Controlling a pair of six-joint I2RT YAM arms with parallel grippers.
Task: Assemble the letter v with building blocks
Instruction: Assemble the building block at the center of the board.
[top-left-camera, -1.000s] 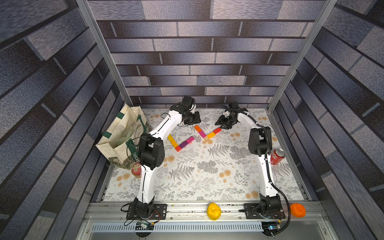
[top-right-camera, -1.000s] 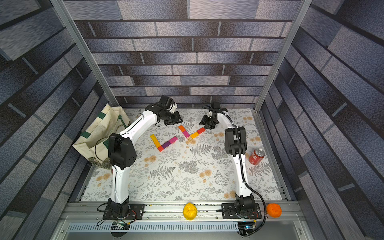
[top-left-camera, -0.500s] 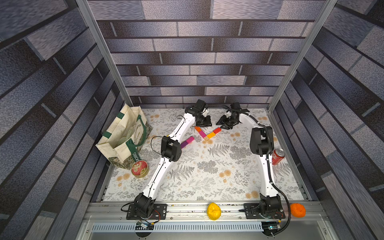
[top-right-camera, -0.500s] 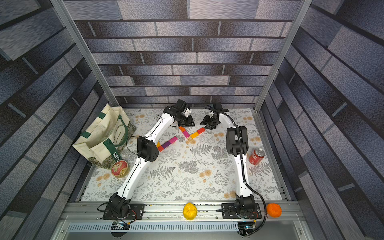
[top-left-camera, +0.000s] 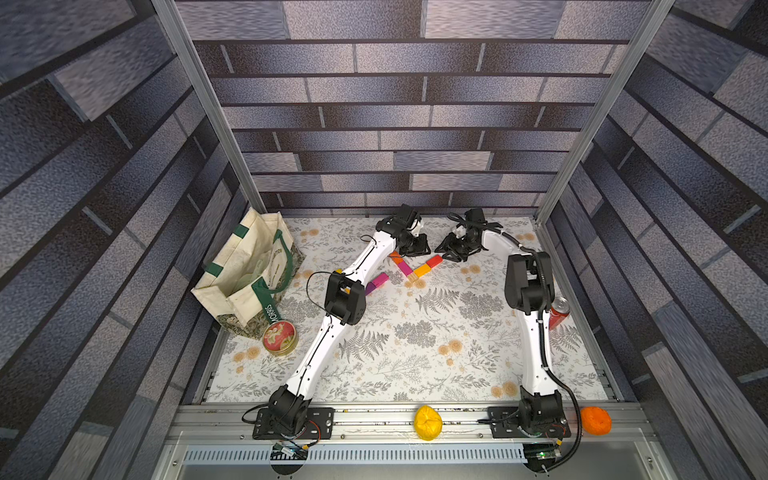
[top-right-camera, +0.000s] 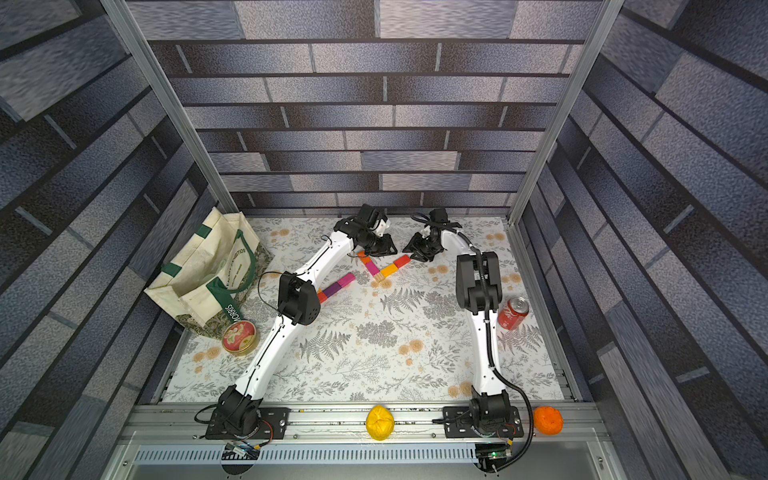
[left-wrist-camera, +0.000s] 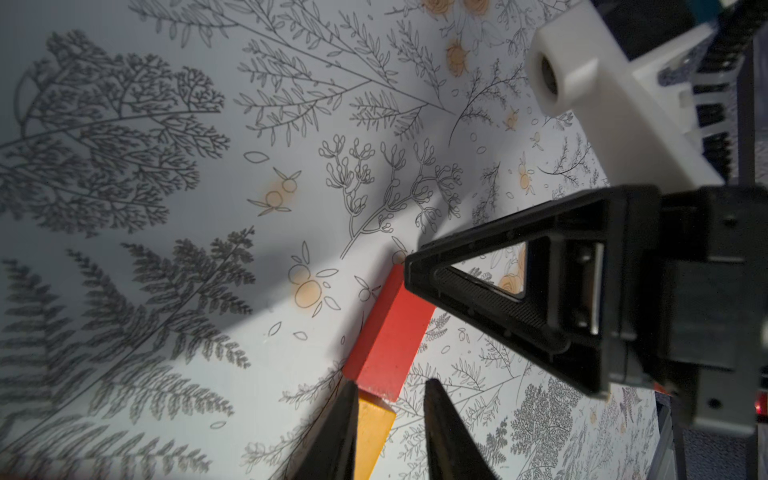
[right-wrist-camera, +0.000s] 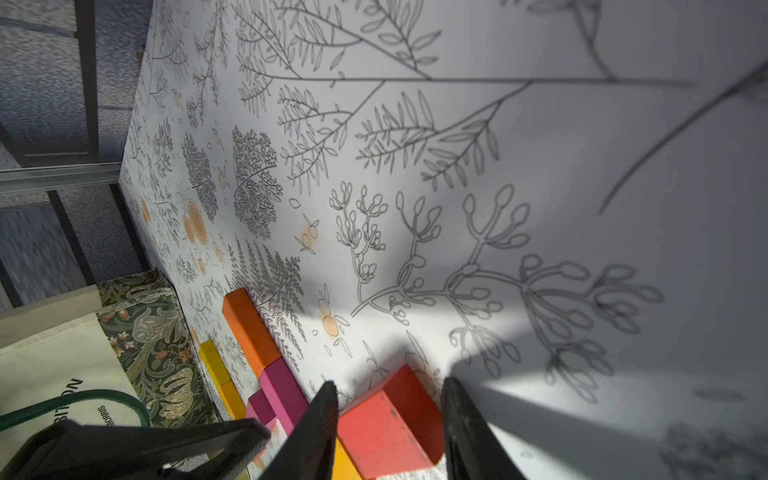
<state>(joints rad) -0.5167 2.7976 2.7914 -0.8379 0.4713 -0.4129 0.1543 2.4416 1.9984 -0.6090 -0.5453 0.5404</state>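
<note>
Right at the near edge of the surface (top-left-camera: 415, 374), on the metal rail (top-left-camera: 374, 415), sit a bumpy yellow lump (top-left-camera: 428, 422) and a round orange lump (top-left-camera: 595, 420). The surface is a white sheet with grey ferns and little orange flowers drawn on it. A shiny red can (top-left-camera: 559, 313) stands by the right edge. By the left edge is a round tin (top-left-camera: 279, 338) with a flowery red lid, and behind it a floppy cloth bag (top-left-camera: 249, 274) with green handles.

Near the far edge lie the building blocks (top-right-camera: 390, 270), smooth painted bars. Some make a small letter v (top-left-camera: 413, 269): an orange block (right-wrist-camera: 249, 332) and a pink block (right-wrist-camera: 282, 390) in one row, a yellow-orange block (left-wrist-camera: 374, 428) and a red block (right-wrist-camera: 390, 419) in the other. A pink and purple row (top-left-camera: 376, 283) lies partly under the left arm (top-left-camera: 345, 295).

The right gripper (right-wrist-camera: 389, 386) has its jaws one on each side of the red block, very close. I cannot tell if they squeeze it. The left gripper (left-wrist-camera: 390, 384) is just beside it, jaws a little apart, with the yellow-orange block showing between them. I cannot tell if they touch it.
</note>
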